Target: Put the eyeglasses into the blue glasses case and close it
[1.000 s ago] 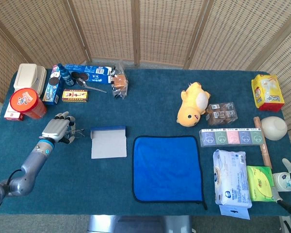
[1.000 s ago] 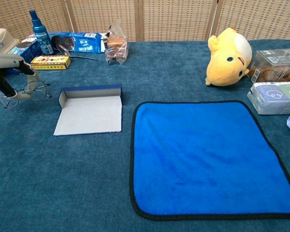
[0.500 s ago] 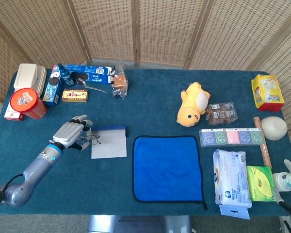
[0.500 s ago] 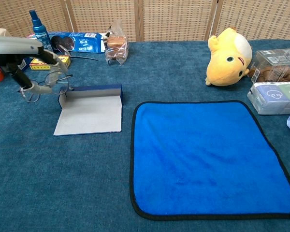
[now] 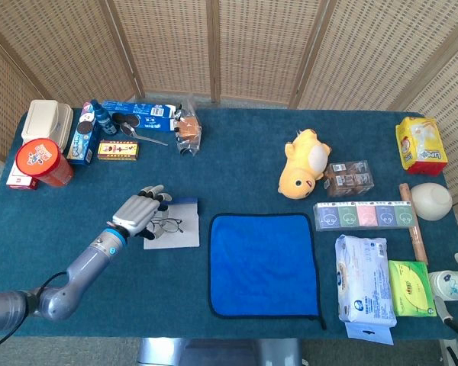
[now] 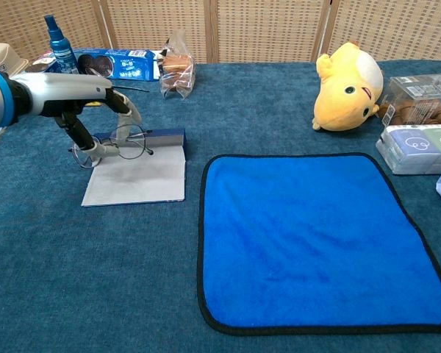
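Blue cloth (image 6: 316, 235): large square microfibre mat, well to the left hand's right; keep clear.
Case (image 6: 136, 175): flat blue glasses case, grey lining up, directly beneath the hand.
Left hand (image 5: 140, 213): pinching the glasses.
Eyeglasses (image 6: 121, 143): thin wire-rimmed, above the lining; lower level, release centred.
Right hand: cannot tell.

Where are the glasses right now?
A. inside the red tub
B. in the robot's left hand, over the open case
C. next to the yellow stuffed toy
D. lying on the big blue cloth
B: the left hand holds the eyeglasses just above the open blue glasses case, away from the blue cloth and the yellow toy.
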### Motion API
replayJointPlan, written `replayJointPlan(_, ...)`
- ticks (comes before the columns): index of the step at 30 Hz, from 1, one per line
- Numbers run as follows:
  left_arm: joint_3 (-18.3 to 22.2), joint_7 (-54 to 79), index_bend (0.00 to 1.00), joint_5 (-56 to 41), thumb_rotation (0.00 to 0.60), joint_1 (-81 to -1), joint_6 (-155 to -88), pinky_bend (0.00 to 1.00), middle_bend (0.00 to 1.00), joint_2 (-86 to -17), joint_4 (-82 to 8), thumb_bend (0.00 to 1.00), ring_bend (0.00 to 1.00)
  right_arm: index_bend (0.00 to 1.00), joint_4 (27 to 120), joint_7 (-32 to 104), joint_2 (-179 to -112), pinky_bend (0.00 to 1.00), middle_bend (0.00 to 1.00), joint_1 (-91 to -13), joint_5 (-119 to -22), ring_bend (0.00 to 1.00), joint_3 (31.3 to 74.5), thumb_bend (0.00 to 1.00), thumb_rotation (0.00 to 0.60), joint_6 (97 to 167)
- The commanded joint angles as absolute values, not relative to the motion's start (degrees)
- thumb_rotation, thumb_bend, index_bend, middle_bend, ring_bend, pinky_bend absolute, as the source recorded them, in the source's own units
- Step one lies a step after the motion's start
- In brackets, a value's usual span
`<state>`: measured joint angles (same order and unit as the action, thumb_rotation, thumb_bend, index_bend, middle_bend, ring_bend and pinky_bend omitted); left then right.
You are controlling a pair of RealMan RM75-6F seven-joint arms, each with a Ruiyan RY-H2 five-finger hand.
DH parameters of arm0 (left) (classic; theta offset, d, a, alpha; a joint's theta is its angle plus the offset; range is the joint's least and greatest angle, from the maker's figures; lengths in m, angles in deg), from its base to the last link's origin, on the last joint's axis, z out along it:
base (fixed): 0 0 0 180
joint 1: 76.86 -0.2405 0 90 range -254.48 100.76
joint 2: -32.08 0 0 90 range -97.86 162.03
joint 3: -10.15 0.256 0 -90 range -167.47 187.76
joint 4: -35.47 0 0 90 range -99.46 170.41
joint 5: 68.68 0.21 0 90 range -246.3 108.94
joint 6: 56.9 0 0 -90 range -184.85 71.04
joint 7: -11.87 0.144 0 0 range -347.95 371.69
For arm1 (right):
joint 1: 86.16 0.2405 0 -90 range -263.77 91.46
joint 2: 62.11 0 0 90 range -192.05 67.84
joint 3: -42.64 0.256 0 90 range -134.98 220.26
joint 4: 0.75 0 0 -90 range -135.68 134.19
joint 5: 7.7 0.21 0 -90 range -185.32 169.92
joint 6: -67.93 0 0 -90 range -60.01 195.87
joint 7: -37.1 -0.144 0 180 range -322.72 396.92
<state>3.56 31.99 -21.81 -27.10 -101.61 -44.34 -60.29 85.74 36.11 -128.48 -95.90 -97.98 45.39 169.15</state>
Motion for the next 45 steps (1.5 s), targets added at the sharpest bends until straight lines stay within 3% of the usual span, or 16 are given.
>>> replayJointPlan(1, 3.8, 32.7, 0.52, -23.1, 0.6, -26.3, -102.0, 0.06, 0.18, -45.9, -59.1, 0.33, 0.0, 0.14, 85.4, 35.7, -128.6, 0.15, 0.24, -95.9, -97.9, 0.19, 45.4, 0.29, 0.568, 169.1)
replayJointPlan(25, 4.8, 37.1, 0.31, -22.9, 0.6, -24.6, -106.0, 0.04, 0.07, -51.7, -52.7, 0.32, 0.0, 0.14, 84.3, 33.0, -128.7, 0.15, 0.24, -96.3, -97.4, 0.2, 45.7, 0.29, 0.566, 169.2)
replayJointPlan(36, 5.3, 36.1, 0.06, -21.7, 0.596, -25.9, -106.8, 0.04, 0.0, -49.6, -54.3, 0.32, 0.0, 0.14, 84.4, 33.2, -128.7, 0.15, 0.24, -96.5, -97.6, 0.2, 45.7, 0.29, 0.568, 169.6)
replayJointPlan(45, 7.1, 39.6, 0.0, -23.8, 0.579, -26.7, -107.8, 0.03, 0.0, -49.9, -52.4, 0.32, 0.0, 0.14, 84.2, 33.2, -129.1, 0.16, 0.24, -96.3, -97.9, 0.2, 45.6, 0.29, 0.566, 169.2)
